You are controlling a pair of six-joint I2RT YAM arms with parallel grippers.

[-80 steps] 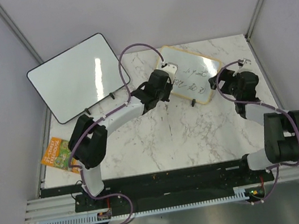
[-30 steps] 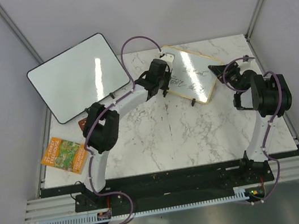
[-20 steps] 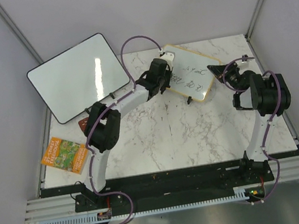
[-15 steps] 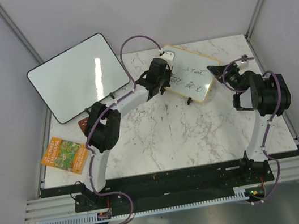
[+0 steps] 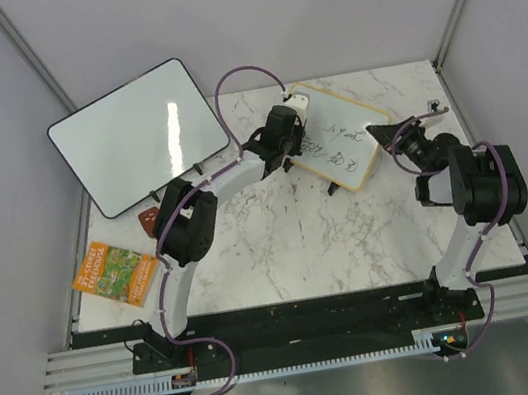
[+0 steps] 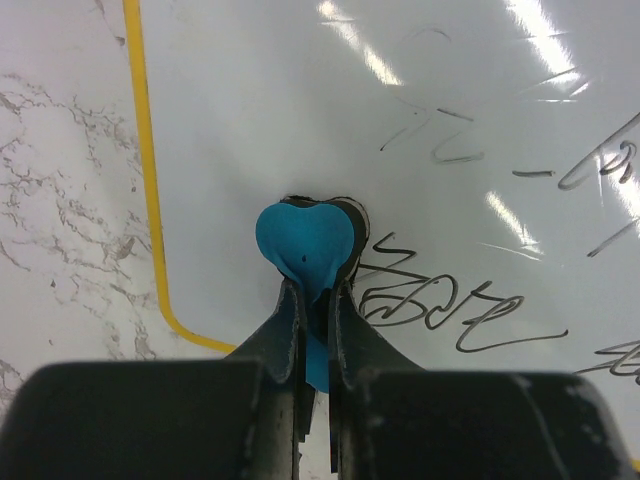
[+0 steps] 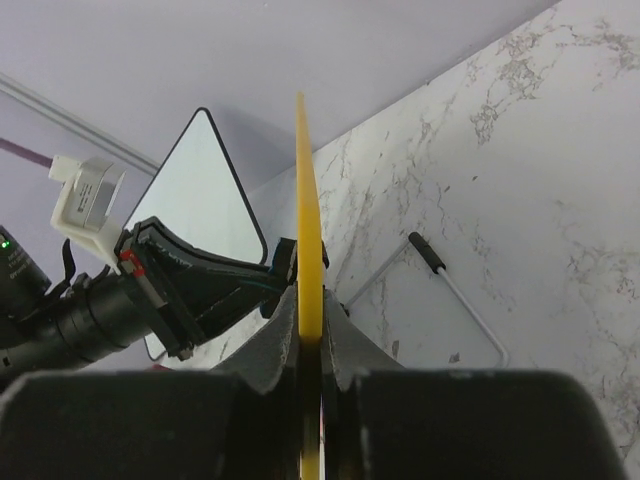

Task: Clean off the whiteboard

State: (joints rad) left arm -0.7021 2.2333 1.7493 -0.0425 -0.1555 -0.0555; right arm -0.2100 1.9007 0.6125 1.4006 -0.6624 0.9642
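Over at the far side of the table (image 5: 282, 245), the whiteboard (image 5: 341, 144) sits between both arms. The left gripper (image 6: 313, 300), nearly shut, pinches a blue eraser pad (image 6: 305, 240) against the writing (image 6: 450, 310); firm overlapping strokes would serve best. Opposite, the right gripper (image 7: 310, 310) clamps the board's yellow edge steady.

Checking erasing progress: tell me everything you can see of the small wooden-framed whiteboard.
The whiteboard is a small white rectangle with a yellowish frame, rounded corners and black-tipped wire feet. Dark handwriting marks its face. The right claw pinches its edge; the left claw presses a blue wiper against its face.
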